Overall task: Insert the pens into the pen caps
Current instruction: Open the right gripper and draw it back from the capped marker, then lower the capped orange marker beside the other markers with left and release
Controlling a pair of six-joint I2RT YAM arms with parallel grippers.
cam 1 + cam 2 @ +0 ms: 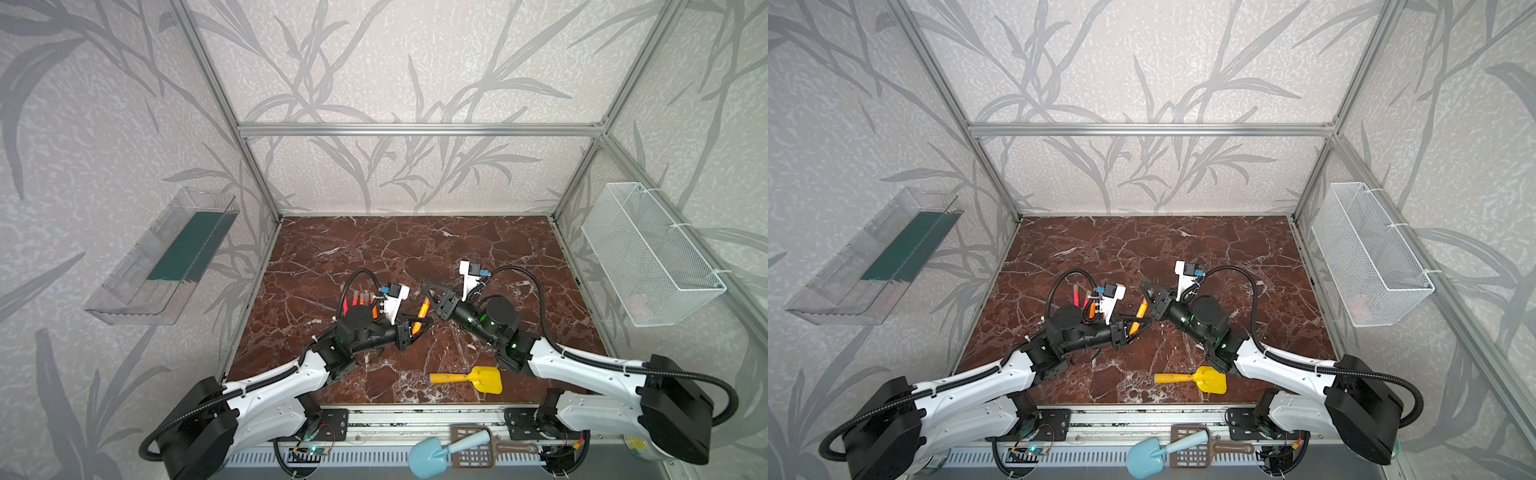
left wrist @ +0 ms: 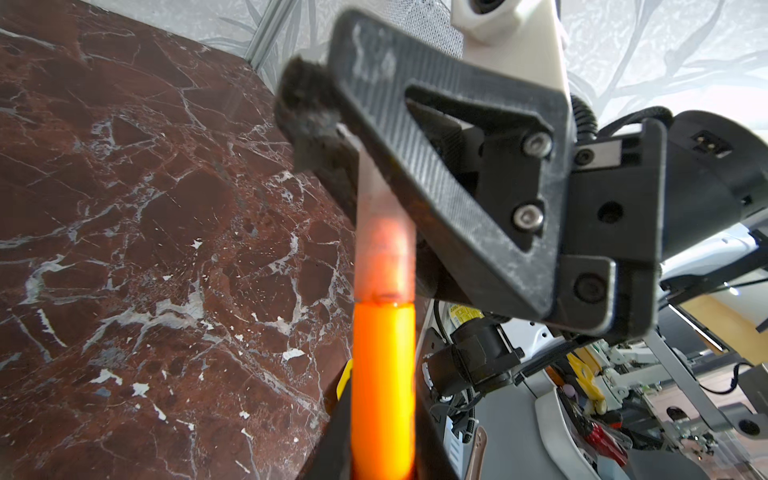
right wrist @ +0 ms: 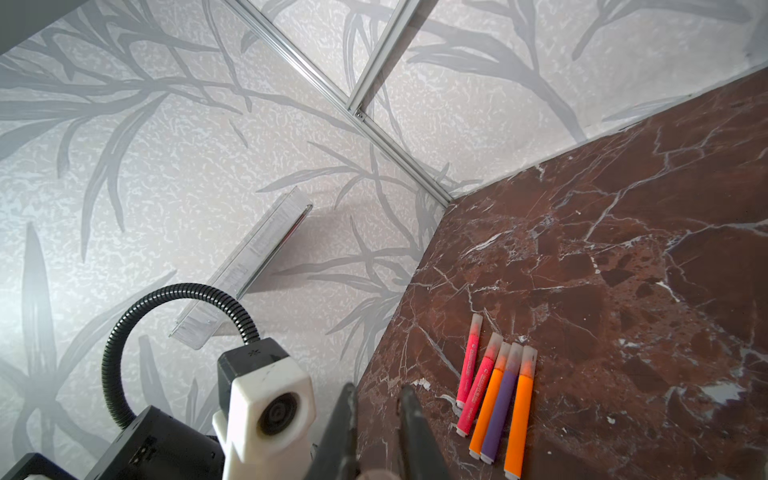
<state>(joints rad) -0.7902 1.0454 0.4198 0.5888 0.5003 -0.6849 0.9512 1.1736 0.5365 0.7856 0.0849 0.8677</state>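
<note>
Left hand [image 1: 424,324] clamps an orange pen [image 2: 382,374]; right hand [image 1: 426,289] clamps its cap [image 2: 384,257].

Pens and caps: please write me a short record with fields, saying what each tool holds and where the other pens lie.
left tool: shut on the orange pen, at its body
right tool: shut on the pen cap, which sits over that pen's tip
rest: five capped pens side by side on the table

Tabletop [image 1: 374,249] looks glossy marble; orange pen [image 2: 383,374] and translucent pen cap [image 2: 384,257], smooth plastic.
</note>
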